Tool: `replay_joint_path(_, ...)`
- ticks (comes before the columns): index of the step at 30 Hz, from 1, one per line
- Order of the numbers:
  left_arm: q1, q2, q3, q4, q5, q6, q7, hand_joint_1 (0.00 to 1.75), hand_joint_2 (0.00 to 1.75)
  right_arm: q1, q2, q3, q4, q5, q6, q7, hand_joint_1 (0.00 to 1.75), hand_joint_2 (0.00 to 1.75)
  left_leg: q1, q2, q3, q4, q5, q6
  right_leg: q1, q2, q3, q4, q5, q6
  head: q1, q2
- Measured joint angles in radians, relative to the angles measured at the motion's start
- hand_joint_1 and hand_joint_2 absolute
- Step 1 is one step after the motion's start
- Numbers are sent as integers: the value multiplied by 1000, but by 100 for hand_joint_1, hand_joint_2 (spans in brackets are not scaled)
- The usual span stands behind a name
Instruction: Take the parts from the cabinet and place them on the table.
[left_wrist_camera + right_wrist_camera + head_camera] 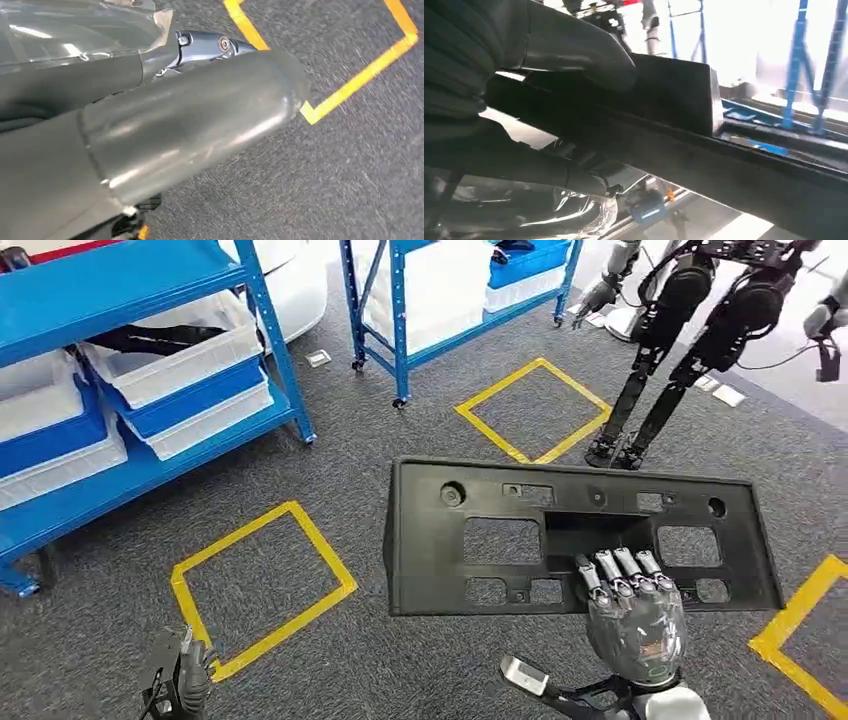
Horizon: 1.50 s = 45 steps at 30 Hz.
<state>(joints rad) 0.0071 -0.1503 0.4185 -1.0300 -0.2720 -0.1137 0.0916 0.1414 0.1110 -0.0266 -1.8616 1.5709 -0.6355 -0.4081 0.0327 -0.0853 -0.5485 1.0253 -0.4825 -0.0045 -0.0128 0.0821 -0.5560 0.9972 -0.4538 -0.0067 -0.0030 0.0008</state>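
Gripping a black plastic panel (580, 535) by its near edge with the right hand (632, 612), fingers curled over it, panel held flat above grey carpet, left hand (180, 680) hanging low, grasp unclear, yellow taped squares (262, 585) beyond, blue shelving (140, 370) with white bins farther left

Grey carpet (400, 440) covers the floor, marked with yellow tape squares (262, 588); a blue rack (130, 455) at the left carries white and blue bins (175, 375); a second blue rack (400, 330) on castors stands further back, also with bins; beyond it the floor turns pale and brightly lit.
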Motion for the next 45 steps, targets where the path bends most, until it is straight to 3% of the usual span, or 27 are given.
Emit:
replay_joint_path(2, 0, 0, 3, 0, -3, 0, 0, 0, 0, -8, 9, -30, 6, 0, 0, -9, 175, 175, -6, 15, -4, -12, -3, 2, 1, 23, -22, 4, 8, 20, 1, 0)
replay_joint_path(4, -6, -1, 3, -1, -8, -1, -1, 0, 0, -8, 13, -58, 13, 0, 0, -34, 175, 175, -14, 34, -5, -15, 3, 18, -4, 44, -31, -2, 17, 35, 1, 0)
replay_joint_path(5, -10, -3, 3, -1, -12, -2, -2, 0, 0, -9, 13, -80, 16, 0, 0, -49, 175, 175, -6, 51, -3, -28, 13, 33, -1, 27, -40, 10, 11, 39, 2, 0)
replay_joint_path(6, -13, -3, 3, -1, -15, -3, -4, 0, 0, -11, 15, -100, 20, 0, 0, -59, 175, 175, -10, 59, -4, -29, 15, 40, 2, -25, -55, 40, -7, 36, 2, 0)
replay_joint_path(7, -12, 0, 4, -1, -17, -4, -6, 0, 0, -19, 16, -120, 24, 0, 0, -70, 175, 175, -12, 73, -5, -29, 16, 45, 0, -53, -87, 105, -40, 30, 13, 0)
replay_joint_path(10, -11, 3, 5, 4, -23, -14, -11, 0, 0, -25, 19, -190, 35, 0, 0, -132, 175, 175, -18, 113, -8, -28, 16, 46, -3, -69, -182, 315, -116, 33, 14, 0)
replay_joint_path(12, -12, 4, 5, 7, -27, -20, -12, 0, 0, -26, 21, -229, 41, 0, 0, -149, 175, 175, -18, 137, -8, -28, 15, 45, -4, -73, -149, 264, -90, 48, 14, 0)
replay_joint_path(14, -16, 5, 4, 11, -29, -21, -12, 0, 0, -28, 24, -255, 42, 0, 0, -155, 175, 175, -18, 159, -5, -28, 14, 42, -6, -109, -39, 63, -22, 63, 14, 0)
replay_joint_path(15, -18, 7, 4, 12, -29, -21, -12, 0, 0, -33, 25, -264, 42, 0, 0, -167, 175, 175, -22, 171, -4, -28, 12, 38, -6, -144, -13, -2, -19, 55, 14, 0)
replay_joint_path(16, -20, 10, 4, 13, -30, -22, -13, 0, 0, -37, 29, -273, 44, 0, 0, -188, 175, 175, -28, 178, -5, -26, 8, 32, 9, -138, -5, -3, -9, 51, 13, 0)
replay_joint_path(19, -30, 14, -1, 19, -32, -26, -16, 0, 0, -40, 51, -328, 44, -1, 0, -248, 175, 175, -26, 201, 1, -29, 11, 19, 10, -106, -19, 2, -4, 34, 11, 0)
replay_joint_path(20, -31, 14, -5, 21, -32, -29, -18, 0, 0, -42, 56, -346, 44, -1, 0, -255, 175, 175, -22, 200, -1, -26, 7, 11, -2, -96, -14, -4, 2, 24, 11, 0)
replay_joint_path(21, -33, 18, -7, 23, -32, -30, -18, 0, 0, -42, 65, -358, 42, -2, 0, -258, 175, 175, -18, 157, -8, -9, -14, 3, -8, -87, -15, -4, 5, 20, 9, 0)
replay_joint_path(23, -34, 25, -11, 29, -32, -44, -21, 0, 0, -54, 73, -376, 41, -1, 0, -271, 175, 175, -16, 103, -59, 113, -92, 1, -6, -70, -18, -4, 8, 10, 7, 0)
replay_joint_path(25, -33, 37, -12, 44, -29, -63, -25, 0, 0, -61, 78, -401, 42, -1, 0, -272, 175, 175, -16, 88, -129, 262, -149, 2, -1, -46, -20, -3, 10, 6, 6, 0)
replay_joint_path(27, -32, 50, -14, 62, -19, -88, -30, 0, 0, -62, 76, -431, 44, -1, 0, -269, 175, 175, -16, 85, -129, 254, -114, 8, 1, -21, -20, -2, 12, 3, 7, 0)
replay_joint_path(29, -34, 64, -16, 73, -9, -110, -35, 0, 0, -70, 73, -457, 45, -1, 0, -271, 175, 175, -15, 68, -56, 103, -25, 14, 1, 5, -19, 1, 12, 4, 6, 0)
replay_joint_path(30, -36, 74, -17, 81, -7, -122, -38, 0, 0, -75, 71, -474, 45, -1, 0, -273, 175, 175, -12, 19, -15, 19, 7, 19, 0, 16, -20, 4, 12, 5, 6, 0)
replay_joint_path(31, -38, 80, -18, 88, -4, -129, -39, 0, 0, -79, 69, -488, 47, -1, 0, -274, 175, 175, -9, -23, -3, -9, -8, 19, 10, 24, -28, 9, 12, 7, 8, 0)
replay_joint_path(35, -45, 88, -24, 124, -12, -137, -77, 0, 0, -79, 52, -543, 50, -1, 0, -274, 175, 175, -23, 28, -2, -19, 3, 36, 2, 70, -52, 0, 27, 38, 7, 0)
replay_joint_path(36, -51, 86, -29, 139, -14, -138, -88, 0, 0, -79, 44, -554, 51, -1, 0, -274, 175, 175, -19, 46, 2, -30, 12, 46, -1, 40, -55, 17, 19, 38, 7, 0)
replay_joint_path(37, -54, 88, -32, 152, -16, -139, -96, 0, 0, -82, 35, -565, 53, -2, 0, -274, 175, 175, -21, 56, 3, -33, 13, 53, 7, -17, -77, 59, -6, 34, 11, 0)
replay_joint_path(38, -54, 91, -32, 161, -16, -138, -100, 0, 0, -86, 29, -571, 55, -2, 0, -274, 175, 175, -22, 72, 3, -33, 12, 57, 4, -47, -111, 125, -38, 31, 19, 0)
replay_joint_path(40, -54, 91, -32, 186, -16, -138, -102, 0, 0, -86, 21, -581, 61, -1, 0, -274, 175, 175, -27, 105, 1, -32, 11, 57, 1, -65, -185, 283, -101, 33, 18, 0)
replay_joint_path(41, -54, 91, -33, 192, -16, -138, -102, 0, 0, -84, 19, -585, 64, 0, 0, -274, 175, 175, -28, 119, 0, -32, 11, 57, -1, -68, -203, 322, -107, 40, 19, 0)
replay_joint_path(43, -58, 91, -38, 206, -16, -138, -102, 0, 0, -83, 14, -594, 70, 0, 0, -274, 175, 175, -28, 145, 1, -32, 10, 55, -5, -76, -151, 238, -71, 58, 19, 0)
replay_joint_path(45, -63, 91, -40, 212, -16, -137, -103, 0, 0, -84, 8, -598, 70, 0, 0, -274, 175, 175, -28, 167, 6, -32, 6, 50, -9, -117, -40, 39, -10, 70, 19, 0)
